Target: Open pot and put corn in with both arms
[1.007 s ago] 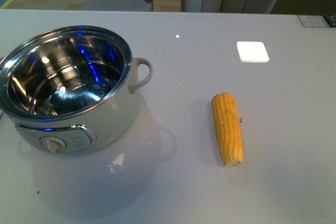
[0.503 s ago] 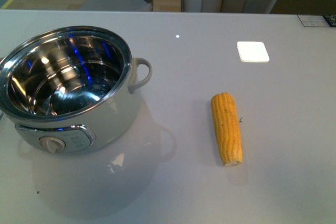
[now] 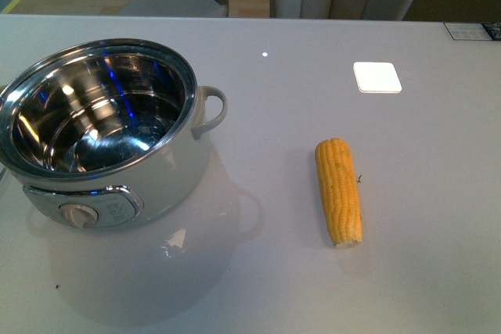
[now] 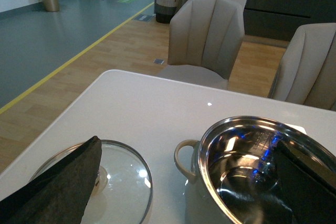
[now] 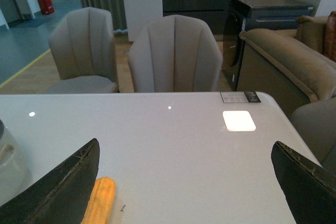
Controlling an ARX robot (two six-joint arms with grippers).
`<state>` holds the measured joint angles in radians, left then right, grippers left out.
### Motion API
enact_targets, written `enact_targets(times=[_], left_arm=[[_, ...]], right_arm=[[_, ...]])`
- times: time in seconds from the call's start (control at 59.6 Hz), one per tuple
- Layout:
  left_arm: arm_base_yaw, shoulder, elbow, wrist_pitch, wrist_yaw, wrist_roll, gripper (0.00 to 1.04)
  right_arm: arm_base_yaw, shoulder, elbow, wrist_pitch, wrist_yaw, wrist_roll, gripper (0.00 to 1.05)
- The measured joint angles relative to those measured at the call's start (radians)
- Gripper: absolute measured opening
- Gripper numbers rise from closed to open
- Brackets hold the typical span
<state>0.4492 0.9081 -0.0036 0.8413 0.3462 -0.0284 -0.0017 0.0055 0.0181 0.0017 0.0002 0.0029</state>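
Observation:
The white pot (image 3: pixel 168 170) stands open at the left of the table, its steel inside empty. It also shows in the left wrist view (image 4: pixel 247 166). Its glass lid (image 4: pixel 123 179) lies flat on the table beside the pot. My left gripper (image 4: pixel 189 187) is open and empty, one finger over the lid and one over the pot. The yellow corn (image 3: pixel 338 190) lies on the table right of the pot. My right gripper (image 5: pixel 189 187) is open and empty, with the corn (image 5: pixel 100 199) beside one finger. Neither arm shows in the front view.
A white square pad (image 3: pixel 376 77) lies at the back right of the table, also in the right wrist view (image 5: pixel 239 120). A small label (image 3: pixel 473 30) sits at the far right edge. Upholstered chairs (image 5: pixel 175 56) stand behind the table.

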Motion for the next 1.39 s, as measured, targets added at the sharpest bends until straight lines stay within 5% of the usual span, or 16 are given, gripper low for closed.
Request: enact_targets(times=[0.101,0.235,0.487,0.688,1.007,1.393], left_arm=[[-0.032,-0.003,0.000,0.085,0.019,0.005,0.72],[-0.094,-0.117,0.000,0.011,-0.024,0.010,0.50],[-0.282,-0.631,0.000,-0.510,-0.182,0.015,0.03],[-0.441,-0.911,0.006,-0.826,-0.333,0.021,0.03],[-0.447,-0.908,0.014,-0.844,-0.346,0.021,0.03],[-0.447,-0.908,0.014,-0.844,-0.346,0.021,0.76]], right_arm=[[0.000,0.000,0.000,0.000,0.000,0.000,0.96],[0.000,0.000,0.000,0.000,0.000,0.000,0.96],[0.000,0.000,0.000,0.000,0.000,0.000,0.96],[0.000,0.000,0.000,0.000,0.000,0.000,0.96],[0.000,-0.001,0.000,0.000,0.000,0.000,0.96],[0.000,-0.001,0.000,0.000,0.000,0.000,0.96]])
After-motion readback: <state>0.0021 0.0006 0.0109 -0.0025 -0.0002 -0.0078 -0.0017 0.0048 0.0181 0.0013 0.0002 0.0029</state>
